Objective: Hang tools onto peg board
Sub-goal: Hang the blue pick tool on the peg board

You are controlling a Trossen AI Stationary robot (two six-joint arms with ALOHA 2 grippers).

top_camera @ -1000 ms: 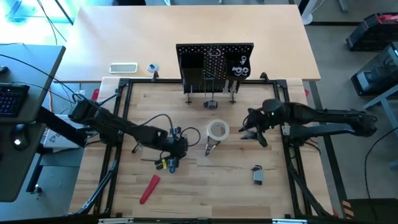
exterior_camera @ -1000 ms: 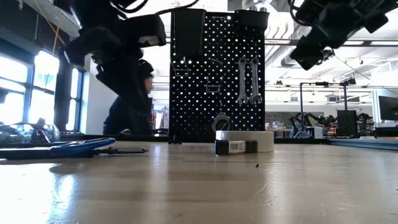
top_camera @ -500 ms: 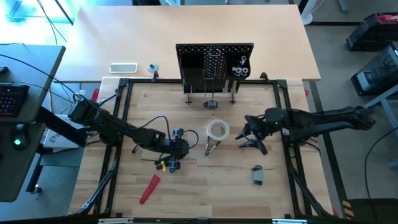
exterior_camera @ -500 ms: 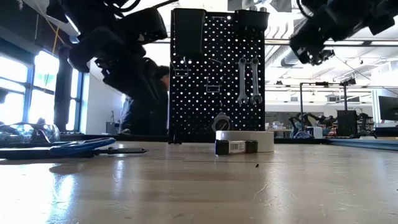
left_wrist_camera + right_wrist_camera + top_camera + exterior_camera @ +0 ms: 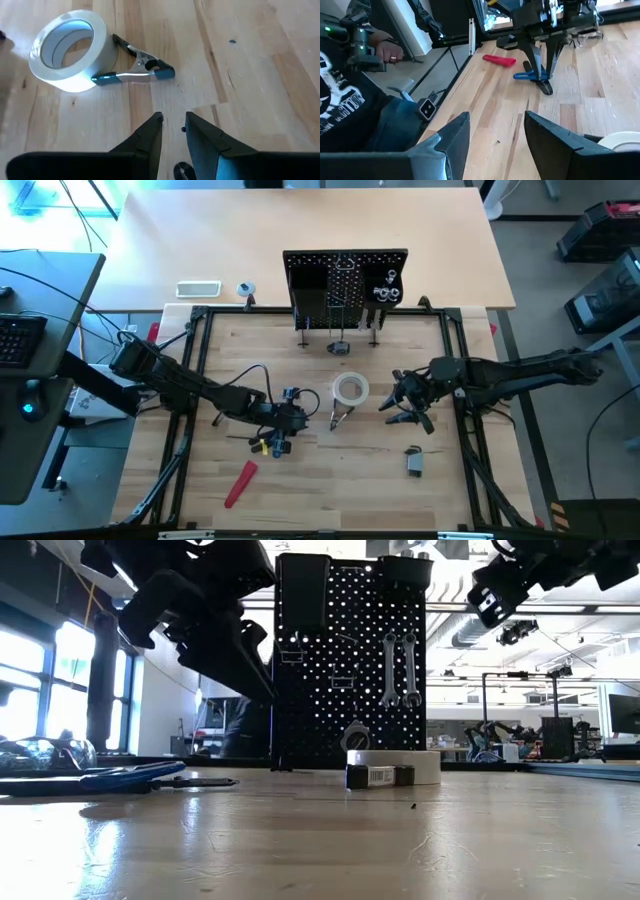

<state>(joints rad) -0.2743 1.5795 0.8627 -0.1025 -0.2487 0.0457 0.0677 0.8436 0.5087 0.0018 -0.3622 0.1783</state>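
Observation:
My left gripper point(image 5: 298, 422) point(image 5: 173, 122) hangs above the table left of centre, slanting down, open by a narrow gap with nothing between its fingers. The blue-handled pliers point(image 5: 270, 444) point(image 5: 100, 778) lie flat on the table beside it. Ahead of it a white tape roll point(image 5: 67, 50) lies flat, with a spring clamp point(image 5: 135, 70) next to it. My right gripper point(image 5: 392, 406) point(image 5: 495, 125) hovers right of the roll, half open and empty. The peg board point(image 5: 346, 280) stands upright at the far edge, and two wrenches point(image 5: 400, 668) hang from its hooks.
A red-handled tool point(image 5: 240, 483) lies near the front left. A small tape measure point(image 5: 414, 461) lies front right. A round metal piece point(image 5: 340, 348) sits before the board. A black frame point(image 5: 190, 380) borders the table. A person point(image 5: 355, 100) sits at the table's near side.
My right arm has swung a little toward the table's near edge and its gripper has tipped, staying open. My left gripper has stayed in place but tipped its fingers upward, its gap unchanged. No tool has moved.

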